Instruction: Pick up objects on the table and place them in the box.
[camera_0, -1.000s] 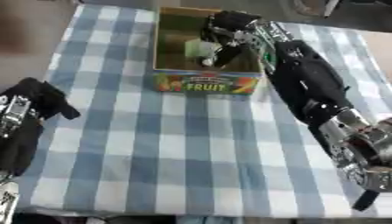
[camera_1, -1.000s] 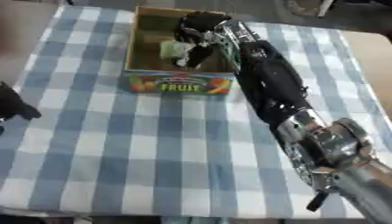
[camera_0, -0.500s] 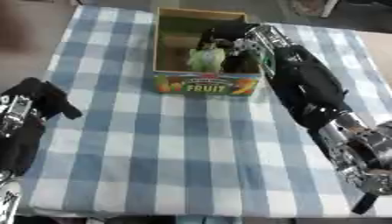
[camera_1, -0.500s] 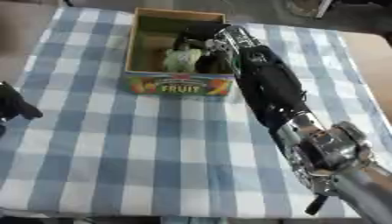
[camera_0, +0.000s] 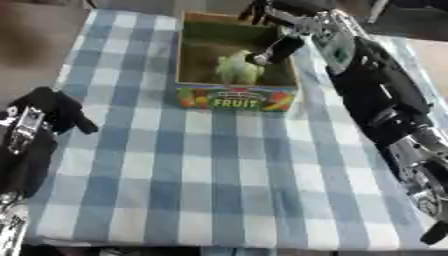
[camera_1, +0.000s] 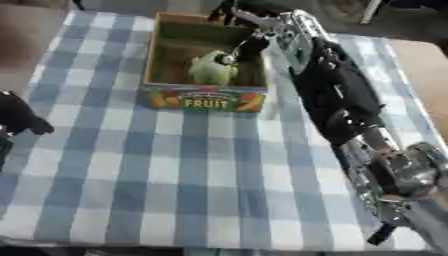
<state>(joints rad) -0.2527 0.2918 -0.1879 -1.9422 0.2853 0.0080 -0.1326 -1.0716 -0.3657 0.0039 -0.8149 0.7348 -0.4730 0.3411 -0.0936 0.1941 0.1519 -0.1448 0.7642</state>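
Right hand (camera_0: 278, 30) is up over the far right corner of the cardboard fruit box (camera_0: 230, 98), fingers loosely spread and holding nothing. Pale green object sits inside the box. Left hand (camera_0: 48, 112) is held up at the left edge, fingers curled, empty. Blue-and-white checked tablecloth (camera_0: 219, 175) covers the table.

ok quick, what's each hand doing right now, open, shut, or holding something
Left hand: idle at the left table edge, fingers curled, holding nothing.
Right hand: over the cardboard fruit box, above the pale green object; open, holding nothing.
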